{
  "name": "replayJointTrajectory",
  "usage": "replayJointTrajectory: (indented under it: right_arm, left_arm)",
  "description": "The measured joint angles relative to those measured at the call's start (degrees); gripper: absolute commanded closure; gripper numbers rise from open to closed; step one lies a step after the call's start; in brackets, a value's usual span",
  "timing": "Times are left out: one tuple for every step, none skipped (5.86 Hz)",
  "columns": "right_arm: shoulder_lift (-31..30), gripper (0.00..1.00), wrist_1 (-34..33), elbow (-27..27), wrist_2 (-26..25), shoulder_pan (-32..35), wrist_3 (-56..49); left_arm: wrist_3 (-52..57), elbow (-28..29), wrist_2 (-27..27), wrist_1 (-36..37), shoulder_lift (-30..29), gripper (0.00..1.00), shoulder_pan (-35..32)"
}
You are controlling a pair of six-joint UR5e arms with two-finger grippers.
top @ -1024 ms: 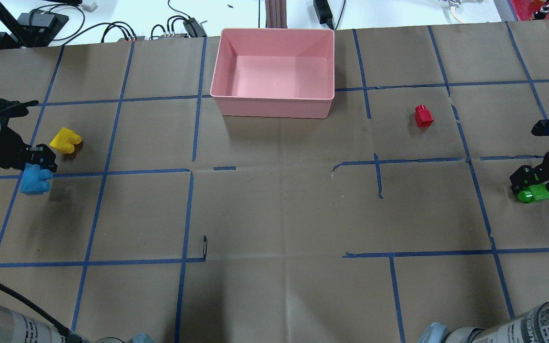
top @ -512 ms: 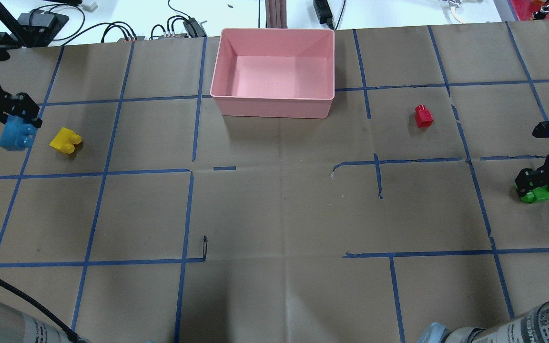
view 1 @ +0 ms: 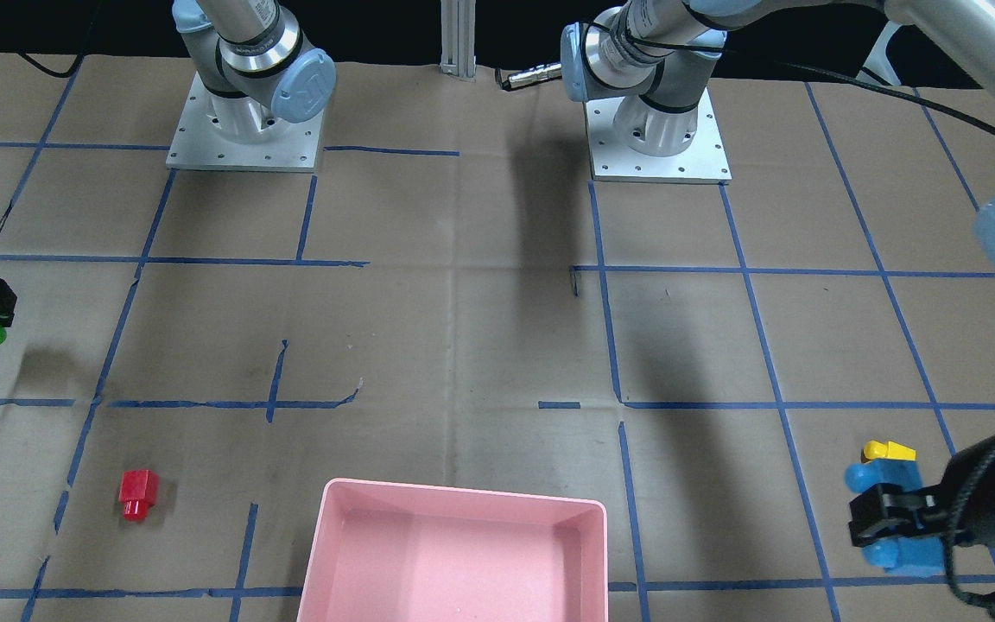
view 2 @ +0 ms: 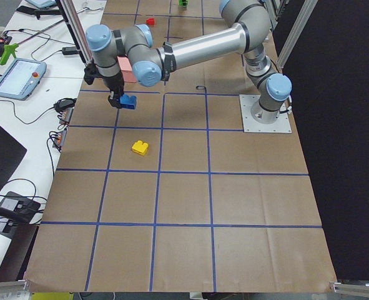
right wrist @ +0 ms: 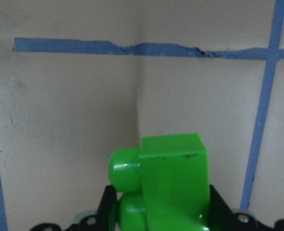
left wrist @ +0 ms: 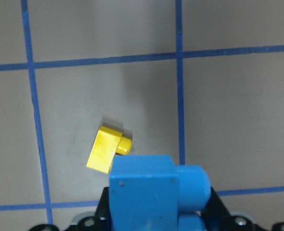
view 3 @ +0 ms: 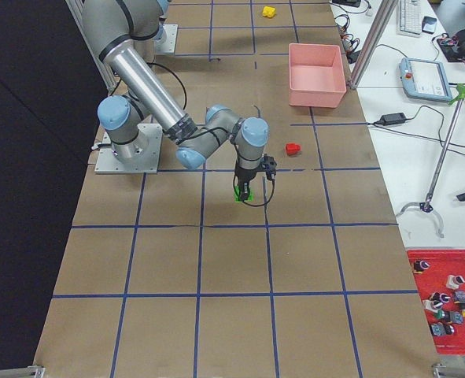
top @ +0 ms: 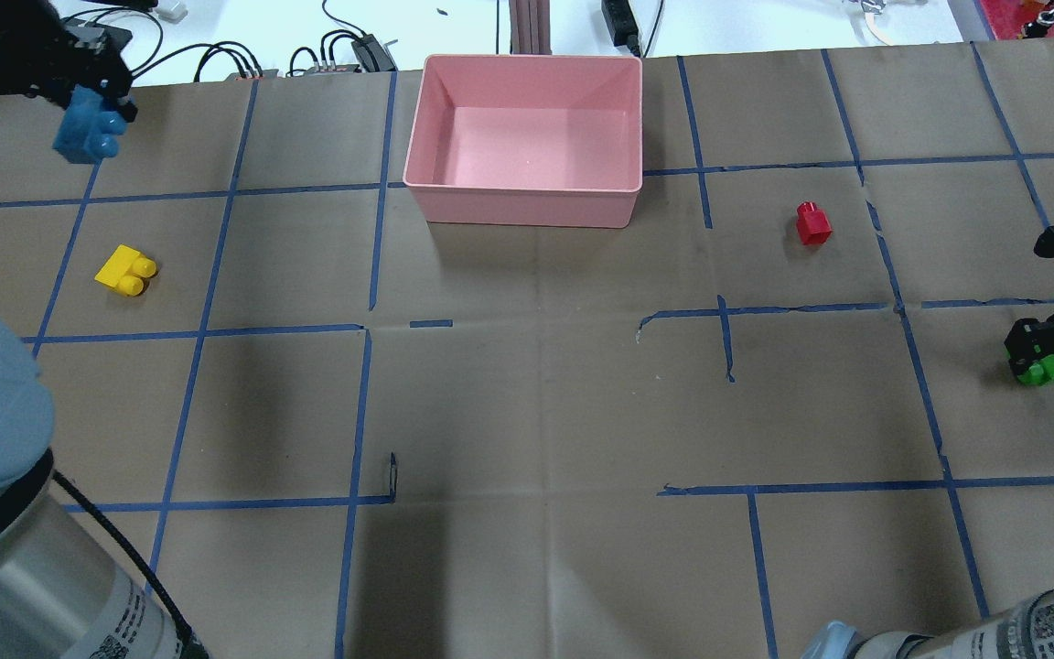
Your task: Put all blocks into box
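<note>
Lettering is scarce: a blue joint cap [view 1: 303, 86] at one arm's base carries a raised "R", and the printed label [top: 1039, 609] on the right arm has a square code with text too small to read.

All four blocks are glossy plastic with round studs. The left tool [top: 102, 99] is clamped on the light-blue brick [top: 86, 135], held high above the far left part of the worktop [top: 536, 412], well left of the box [top: 518, 206]. The right tool [top: 1042, 348] grips the bright green brick [top: 1048, 371] by its sides, studs turned sideways, at the right edge of the overhead view; in the front-facing view its shadow falls apart from it.

The yellow brick [top: 126, 271] lies on its side on the brown paper, two studs pointing right in the overhead view, with the blue brick above it in the left wrist view. The small red brick [top: 812, 223] lies right of the box, near it. The box is pink, rectangular, with rounded corners and a raised rim, and holds no blocks. Blue tape [top: 207, 275] marks a grid.
</note>
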Motion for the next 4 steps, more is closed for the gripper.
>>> replayJointTrajectory:
  right_arm:
    - [-0.7, 0.93, 0.51, -3.17, 2.57, 0.94, 0.17]
    - [-0.76, 0.94, 0.65, -6.75, 8.57, 1.96, 0.33]
    - [-0.34, 0.94, 0.77, -10.36, 16.6, 2.86, 0.2]
    - [0.7, 0.94, 0.95, -13.59, 22.15, 4.55, 0.02]
  left_arm:
    - [-5.03, 2.38, -1.0, -0.56, -1.98, 0.78, -4.01]
    - [-10.54, 4.01, -2.26, -0.25, -4.56, 0.78, -8.17]
    - [-16.15, 5.49, -2.74, 0.83, -7.32, 0.78, -12.24]
    - [-21.06, 6.15, -2.91, 2.43, -9.62, 0.7, -15.92]
